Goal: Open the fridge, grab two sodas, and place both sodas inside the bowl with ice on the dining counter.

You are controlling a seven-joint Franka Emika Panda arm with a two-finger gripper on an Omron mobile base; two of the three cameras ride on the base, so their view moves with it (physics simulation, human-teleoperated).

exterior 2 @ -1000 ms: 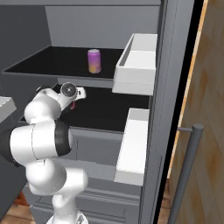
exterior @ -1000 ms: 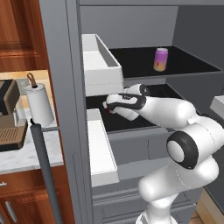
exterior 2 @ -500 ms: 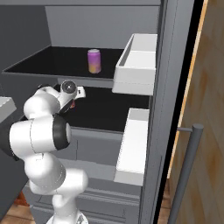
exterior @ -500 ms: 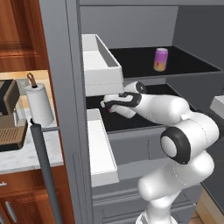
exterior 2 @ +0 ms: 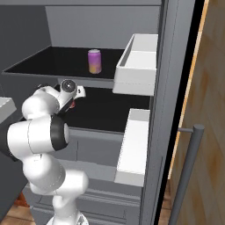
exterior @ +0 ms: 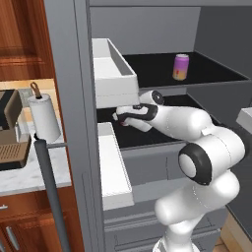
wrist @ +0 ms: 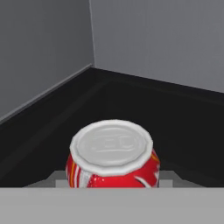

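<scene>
The fridge [exterior: 64, 74] stands open with its black shelves showing. A pink-purple soda [exterior: 180, 67] [exterior 2: 94, 61] is upright on the upper shelf. My gripper [exterior: 121, 119] [exterior 2: 74, 102] reaches into the left end of the lower shelf. In the hand view the red and white soda [wrist: 112, 166] sits right between the fingers, its silver top facing the camera, and my gripper [wrist: 112, 180] is shut on its sides. The shelf's back corner lies just beyond the can. The bowl and the dining counter are out of view.
White door bins [exterior: 112, 69] [exterior 2: 139, 63] hang close beside the arm on the open door, with a lower bin [exterior: 114, 167] beneath. A long grey door handle [exterior: 51, 197] [exterior 2: 188, 171] stands in front. A paper towel roll [exterior: 44, 118] and coffee machine [exterior: 11, 133] sit on the wall counter.
The fingers have closed in from wide open onto the red soda. The hand pushed slightly further into the lower shelf's left end.
</scene>
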